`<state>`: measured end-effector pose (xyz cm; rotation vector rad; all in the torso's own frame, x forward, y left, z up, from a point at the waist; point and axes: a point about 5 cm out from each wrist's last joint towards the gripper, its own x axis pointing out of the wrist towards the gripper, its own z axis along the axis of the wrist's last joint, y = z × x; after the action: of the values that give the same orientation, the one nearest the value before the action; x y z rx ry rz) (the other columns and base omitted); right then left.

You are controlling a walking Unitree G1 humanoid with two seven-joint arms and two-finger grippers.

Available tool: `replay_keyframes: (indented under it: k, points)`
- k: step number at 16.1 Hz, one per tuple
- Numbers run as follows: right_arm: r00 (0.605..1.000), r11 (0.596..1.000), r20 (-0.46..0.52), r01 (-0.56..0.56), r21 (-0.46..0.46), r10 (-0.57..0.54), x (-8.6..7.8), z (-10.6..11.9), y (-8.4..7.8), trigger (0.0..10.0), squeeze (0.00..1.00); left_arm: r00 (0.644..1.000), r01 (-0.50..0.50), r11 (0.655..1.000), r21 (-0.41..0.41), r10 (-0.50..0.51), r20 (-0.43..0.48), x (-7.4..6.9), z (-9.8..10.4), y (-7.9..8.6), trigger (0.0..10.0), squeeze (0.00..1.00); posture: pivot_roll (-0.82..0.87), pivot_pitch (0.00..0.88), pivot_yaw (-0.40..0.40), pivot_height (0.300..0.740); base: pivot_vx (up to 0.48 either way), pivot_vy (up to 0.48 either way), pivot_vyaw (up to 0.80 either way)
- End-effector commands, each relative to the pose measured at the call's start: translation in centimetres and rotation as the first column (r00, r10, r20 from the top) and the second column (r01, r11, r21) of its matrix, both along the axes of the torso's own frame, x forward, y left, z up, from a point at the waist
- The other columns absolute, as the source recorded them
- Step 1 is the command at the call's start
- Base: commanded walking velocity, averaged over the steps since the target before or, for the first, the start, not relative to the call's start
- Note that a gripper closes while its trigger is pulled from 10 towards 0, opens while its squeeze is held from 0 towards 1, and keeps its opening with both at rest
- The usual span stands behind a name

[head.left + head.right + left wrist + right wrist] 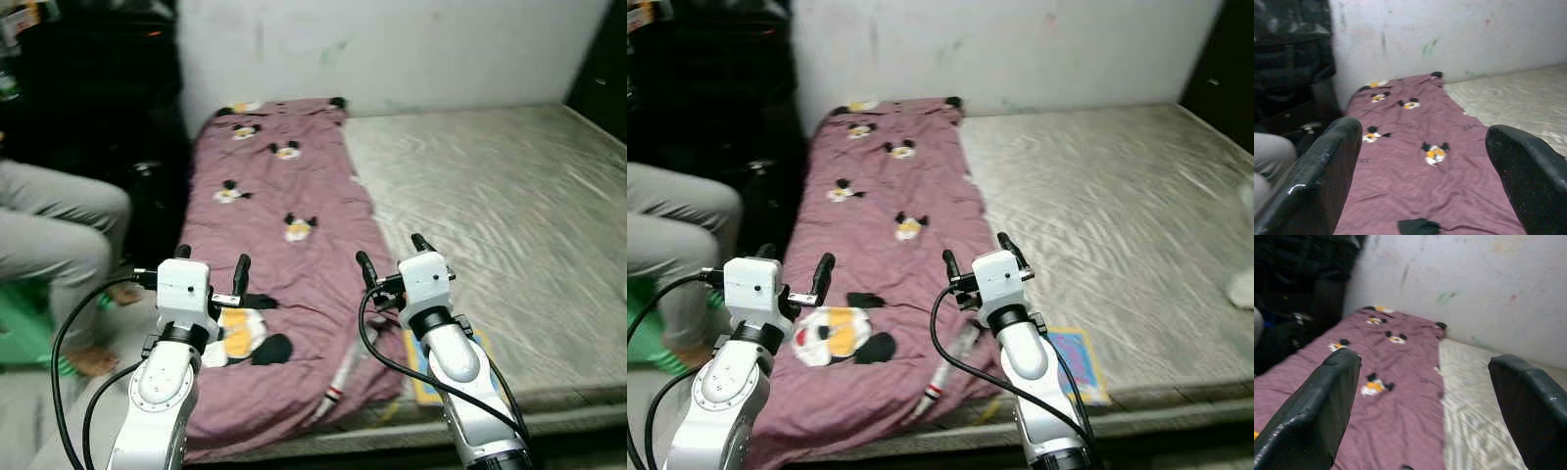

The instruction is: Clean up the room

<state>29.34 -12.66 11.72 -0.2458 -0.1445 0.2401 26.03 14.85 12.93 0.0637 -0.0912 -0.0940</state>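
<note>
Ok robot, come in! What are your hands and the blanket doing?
Left gripper and right gripper open, raised over the bed, holding nothing. Purple blanket spread along the mattress's left side. Person's leg off to the left.

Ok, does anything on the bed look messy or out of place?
Yes. The purple blanket covers just the left strip of the mattress, leaving the rest bare, and its near end sags rumpled over the edge. A small blue and yellow item lies at the mattress's near edge.

Seated person [54,245] cut off at frame edge
</note>
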Motion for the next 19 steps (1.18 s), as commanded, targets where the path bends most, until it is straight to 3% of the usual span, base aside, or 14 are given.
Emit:
replay_keyframes:
  k: [1,5,19]
  points:
    - [1.000,1.000,-0.001,-0.009,-0.004,0.009,0.12,0.01,0.09,10.0,0.00,1.000,-0.003,1.000,0.006,0.003,0.005,0.03,0.18,0.12,10.0,0.00,-0.02,0.017,0.018,0.740,0.000,-0.281,0.00]
    - [1.000,1.000,0.003,0.000,-0.004,0.000,0.23,0.05,0.02,10.0,0.00,1.000,-0.001,1.000,0.002,0.001,0.008,0.07,0.22,0.05,10.0,0.00,-0.03,0.020,0.019,0.740,0.000,-0.298,0.35]
    - [1.000,1.000,0.005,0.012,0.003,-0.012,0.51,0.06,-0.06,10.0,0.00,1.000,0.015,1.000,0.003,-0.015,0.014,0.08,0.30,-0.34,10.0,0.00,-0.03,0.023,0.020,0.740,0.000,-0.318,0.00]
